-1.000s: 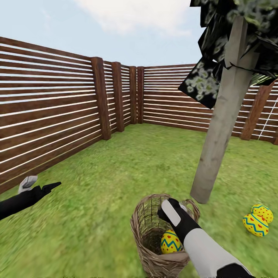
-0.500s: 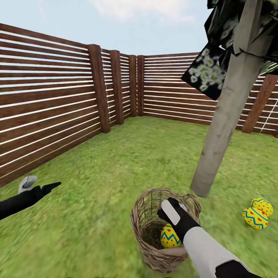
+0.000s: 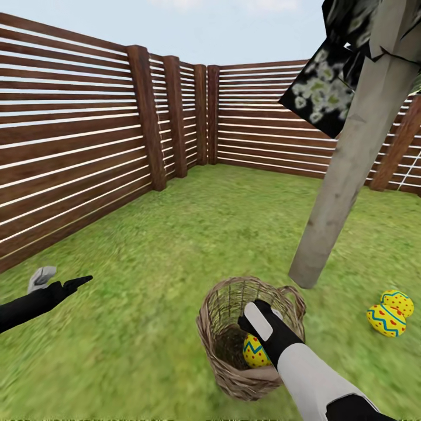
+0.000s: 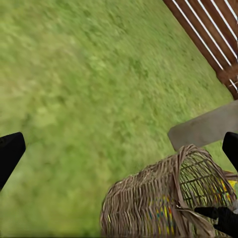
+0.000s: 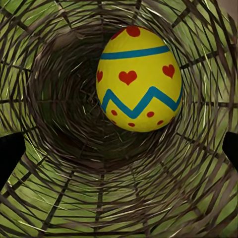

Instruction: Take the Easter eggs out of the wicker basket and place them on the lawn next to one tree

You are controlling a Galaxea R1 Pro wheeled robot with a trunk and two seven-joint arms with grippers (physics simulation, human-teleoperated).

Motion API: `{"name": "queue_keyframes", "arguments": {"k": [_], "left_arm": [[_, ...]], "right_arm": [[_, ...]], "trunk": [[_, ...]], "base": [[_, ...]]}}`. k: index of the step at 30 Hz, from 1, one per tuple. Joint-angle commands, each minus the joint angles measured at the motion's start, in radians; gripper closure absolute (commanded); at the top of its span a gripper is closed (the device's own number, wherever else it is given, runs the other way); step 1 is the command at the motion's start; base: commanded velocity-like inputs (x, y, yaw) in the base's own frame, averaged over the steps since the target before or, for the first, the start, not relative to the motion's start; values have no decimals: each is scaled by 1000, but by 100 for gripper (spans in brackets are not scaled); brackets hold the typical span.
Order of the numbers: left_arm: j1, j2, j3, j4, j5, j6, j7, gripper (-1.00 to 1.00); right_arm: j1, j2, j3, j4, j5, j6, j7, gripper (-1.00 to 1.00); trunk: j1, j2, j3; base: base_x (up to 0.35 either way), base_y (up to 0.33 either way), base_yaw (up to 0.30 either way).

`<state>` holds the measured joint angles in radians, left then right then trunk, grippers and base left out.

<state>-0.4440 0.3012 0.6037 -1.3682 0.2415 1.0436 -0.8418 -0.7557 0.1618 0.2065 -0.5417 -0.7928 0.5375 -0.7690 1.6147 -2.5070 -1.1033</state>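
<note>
The wicker basket stands on the lawn just in front of the tree. One yellow Easter egg with a blue zigzag and red hearts rests inside it against the wall. My right gripper reaches down into the basket's mouth. In the right wrist view the egg lies ahead, and the right gripper is open with nothing between its fingers. Two more eggs lie together on the grass right of the trunk. My left gripper hovers open at the left.
A brown slatted fence encloses the garden on the left and at the back. Dark foliage hangs from the trunk overhead. In the left wrist view the basket sits beside the trunk's base, with open grass around.
The head camera has shifted, so the whole scene sits higher in the picture. Relative to the basket, my right gripper is lower in its mouth and closer to the egg. The left arm is unchanged.
</note>
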Motion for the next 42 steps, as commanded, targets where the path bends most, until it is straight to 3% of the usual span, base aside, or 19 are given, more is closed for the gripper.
{"name": "queue_keyframes", "arguments": {"k": [1, 18, 42], "left_arm": [[-1, 0, 1, 0, -4, 4, -6, -100], [-1, 0, 1, 0, -4, 4, -7, -100], [-1, 0, 1, 0, -4, 4, -6, -100]], "right_arm": [[-1, -1, 5, -1, -6, 4, -7, -100], [-1, 0, 5, -1, -6, 1, -7, -100], [-1, 1, 7, -1, -6, 1, -7, -100]], "trunk": [[0, -1, -5], [8, -5, -71], [8, -5, -75]], "base": [[0, 0, 0], [0, 0, 0], [20, 0, 0]]}}
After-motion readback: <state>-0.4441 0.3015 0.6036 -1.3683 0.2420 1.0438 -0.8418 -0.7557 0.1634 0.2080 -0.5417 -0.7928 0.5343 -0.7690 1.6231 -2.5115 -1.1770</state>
